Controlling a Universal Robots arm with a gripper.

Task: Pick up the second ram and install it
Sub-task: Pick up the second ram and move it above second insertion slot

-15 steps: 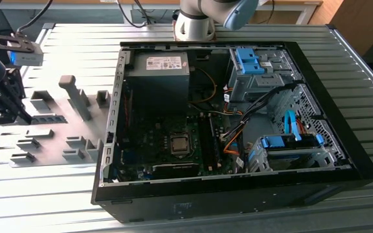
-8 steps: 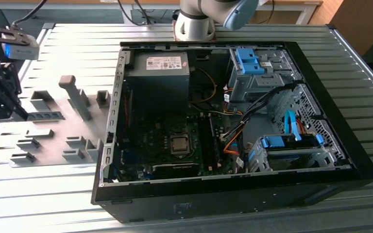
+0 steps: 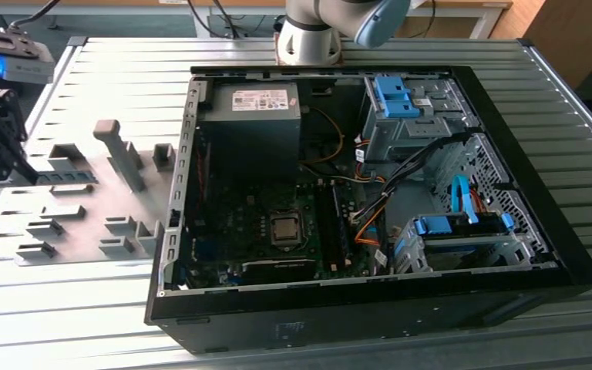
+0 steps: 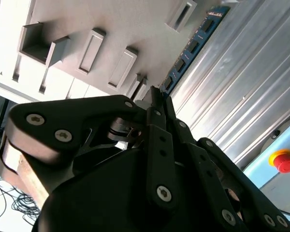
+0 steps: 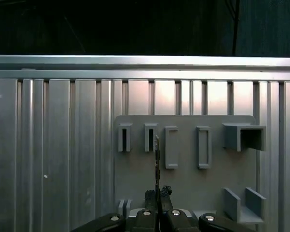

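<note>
The second ram (image 4: 192, 47) is in your gripper (image 4: 154, 99). In the second wrist view you can see its blue-green board and row of dark chips running away from the fingertips, which are pinched flat against one end. In the first wrist view the stick (image 5: 157, 164) shows edge-on as a thin dark line rising out of the closed gripper (image 5: 158, 193), with no gap between fingers and board.

In the exterior view, the ram (image 3: 67, 178) lies level at that view's far left and juts from the gripper (image 3: 21, 176) toward the computer. It sits over the grey holder plate (image 3: 80, 223), close to the grey holder blocks (image 3: 70, 156). It is held clear above them, not touching. In the first wrist view its far tip lies between two slotted blocks (image 5: 148, 137) on the plate (image 5: 183, 179).

The open computer case (image 3: 543, 254) stands well apart, toward the exterior view's right. Its motherboard (image 3: 244, 216) is exposed, and long black slots (image 3: 329, 220) lie beside the processor socket (image 3: 286, 229). Plate and case both rest on the ribbed metal table (image 3: 59, 308). The arm's base (image 3: 311, 35) stands behind the case. A red button (image 4: 283, 161) shows beyond the table edge in the second wrist view.
</note>
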